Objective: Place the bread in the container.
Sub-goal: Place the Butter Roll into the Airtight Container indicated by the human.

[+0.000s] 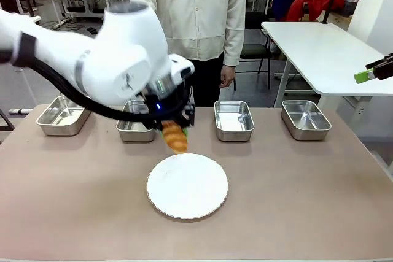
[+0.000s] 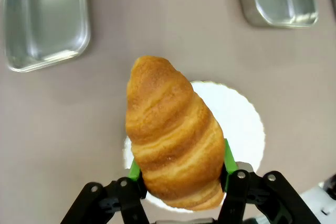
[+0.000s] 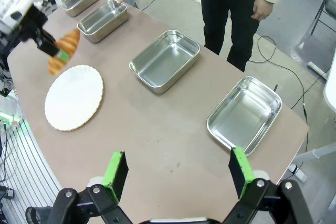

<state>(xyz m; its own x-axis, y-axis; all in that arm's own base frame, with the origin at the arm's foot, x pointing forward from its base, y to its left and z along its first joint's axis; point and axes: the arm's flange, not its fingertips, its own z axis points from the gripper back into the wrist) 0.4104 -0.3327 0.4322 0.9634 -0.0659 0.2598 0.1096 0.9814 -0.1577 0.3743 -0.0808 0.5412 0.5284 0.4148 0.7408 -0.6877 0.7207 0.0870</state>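
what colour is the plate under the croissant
White, with a scalloped rim: the plate shows best in the front view, below the lifted croissant.

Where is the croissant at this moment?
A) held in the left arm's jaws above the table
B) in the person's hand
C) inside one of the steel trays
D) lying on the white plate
A: the croissant is clamped between the left gripper's green pads, lifted over the white plate.

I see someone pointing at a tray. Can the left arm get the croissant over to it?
Probably yes: the croissant hangs clear above the table, and the pointed-at tray lies open, nothing between.
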